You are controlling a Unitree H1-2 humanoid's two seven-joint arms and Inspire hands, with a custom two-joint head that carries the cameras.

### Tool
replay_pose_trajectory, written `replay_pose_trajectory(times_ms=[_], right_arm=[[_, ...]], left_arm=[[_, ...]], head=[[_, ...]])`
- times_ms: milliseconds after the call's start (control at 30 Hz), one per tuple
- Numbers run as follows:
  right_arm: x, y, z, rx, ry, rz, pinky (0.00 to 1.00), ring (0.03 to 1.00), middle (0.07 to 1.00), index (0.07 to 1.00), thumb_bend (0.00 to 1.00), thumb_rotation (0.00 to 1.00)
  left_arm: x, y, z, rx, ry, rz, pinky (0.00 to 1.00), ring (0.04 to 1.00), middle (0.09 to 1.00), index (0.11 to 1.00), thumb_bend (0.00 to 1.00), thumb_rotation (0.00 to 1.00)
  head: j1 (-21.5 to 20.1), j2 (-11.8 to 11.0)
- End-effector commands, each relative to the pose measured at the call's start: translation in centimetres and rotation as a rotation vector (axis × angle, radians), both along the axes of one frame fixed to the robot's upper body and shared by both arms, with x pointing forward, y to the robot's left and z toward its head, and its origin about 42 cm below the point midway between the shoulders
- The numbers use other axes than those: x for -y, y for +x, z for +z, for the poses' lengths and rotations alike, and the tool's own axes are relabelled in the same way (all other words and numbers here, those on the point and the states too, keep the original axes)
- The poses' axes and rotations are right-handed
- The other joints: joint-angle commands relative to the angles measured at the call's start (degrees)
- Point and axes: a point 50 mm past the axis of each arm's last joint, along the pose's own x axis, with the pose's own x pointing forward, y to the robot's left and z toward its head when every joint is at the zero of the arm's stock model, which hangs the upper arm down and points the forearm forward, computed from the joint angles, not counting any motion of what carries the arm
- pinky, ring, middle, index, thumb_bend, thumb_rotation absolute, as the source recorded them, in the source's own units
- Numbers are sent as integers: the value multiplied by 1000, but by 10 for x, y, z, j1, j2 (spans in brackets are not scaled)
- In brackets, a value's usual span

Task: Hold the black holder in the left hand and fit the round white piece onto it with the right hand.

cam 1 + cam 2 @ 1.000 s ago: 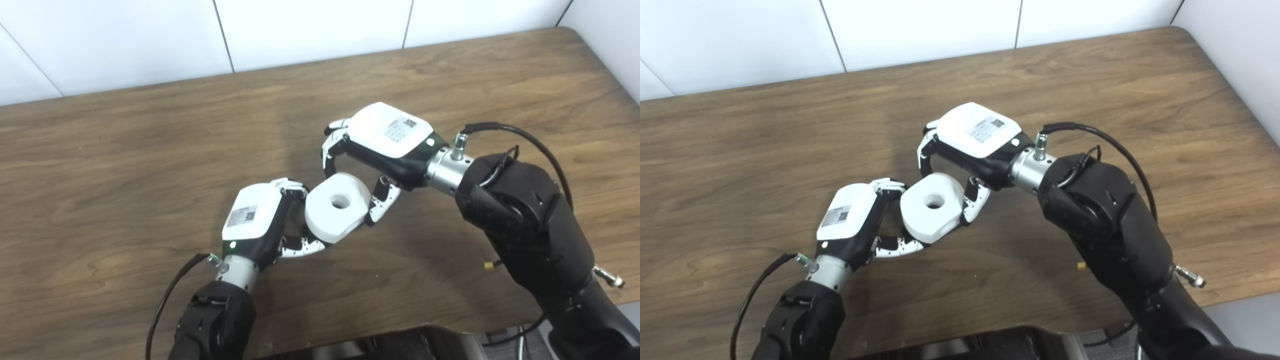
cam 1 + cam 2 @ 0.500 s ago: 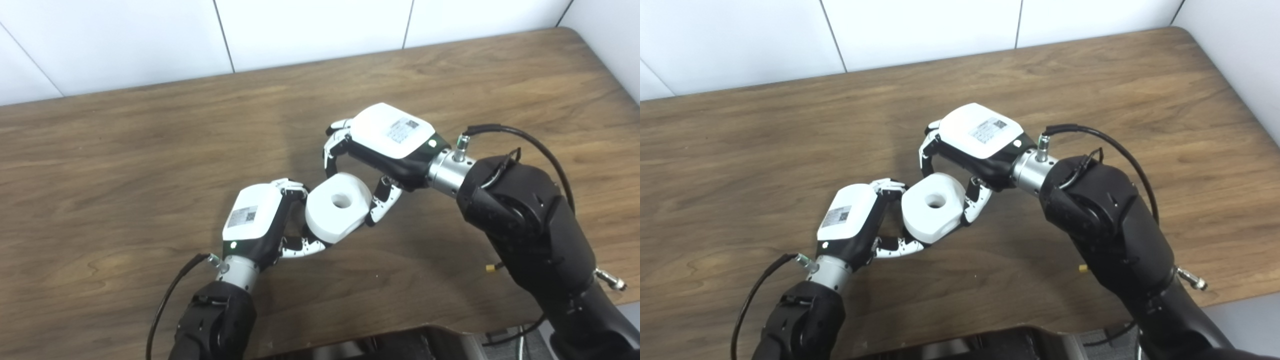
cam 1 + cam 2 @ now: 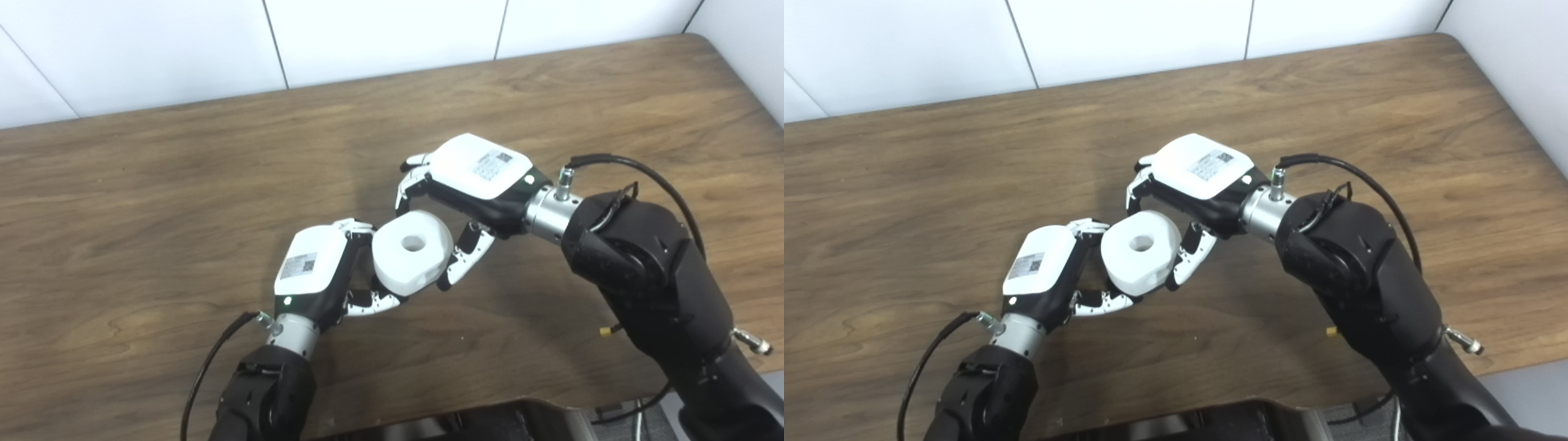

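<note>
A brown wood-grain tabletop [image 3: 153,184] is seen from above, bounded at the far edge by a white panelled wall [image 3: 367,30]. Apart from the two arms and what they hold, little else is seen on the wood. A black cable [image 3: 618,164] is looped from the right wrist, and another black cable [image 3: 205,367] is trailed from the left wrist toward the near edge. A small yellow tag [image 3: 605,331] is seen beside the right forearm.

The round white piece [image 3: 411,251] is held above the middle of the tabletop, between the two hands, its flat face with the central hole turned upward and slightly tilted. The right hand [image 3: 471,184] is arched over it from the right: its fingers [image 3: 404,187] are curled down against the far upper edge, and its thumb [image 3: 459,263] is straightened and off the near right side, so the piece is no longer clamped between them.

The left hand [image 3: 318,275] is brought up against the piece from the left. Its fingers [image 3: 373,301] are curled inward beneath and beside the piece, closed on something underneath. The black holder itself is hidden by the white piece and the hand, so it cannot be told what is gripped there or whether the piece is seated on it.
</note>
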Motion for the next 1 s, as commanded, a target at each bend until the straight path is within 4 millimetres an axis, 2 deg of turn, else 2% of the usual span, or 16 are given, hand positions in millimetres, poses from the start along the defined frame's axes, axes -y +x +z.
replay_pose_trajectory(times_ms=[0, 267, 767, 967], right_arm=[[0, -2, 15, 69, 4, 19, 882, 949, 815, 675, 1000, 303], [0, -4, 18, 78, 1, 11, 873, 981, 911, 802, 1000, 291], [-1, -4, 20, 91, 6, 9, 880, 994, 949, 877, 1000, 315], [0, -4, 29, 98, -10, 4, 902, 1000, 962, 902, 1000, 365]], left_arm=[[1, -10, -31, -170, 47, -22, 787, 842, 757, 485, 517, 44], [1, -10, -32, -170, 49, -23, 784, 841, 756, 485, 517, 44], [0, -9, -34, -166, 53, -20, 786, 840, 750, 485, 517, 44], [-2, -8, -36, -170, 46, -15, 784, 842, 751, 485, 517, 45]], head=[[0, 0], [0, 0], [4, -5], [5, -4]])
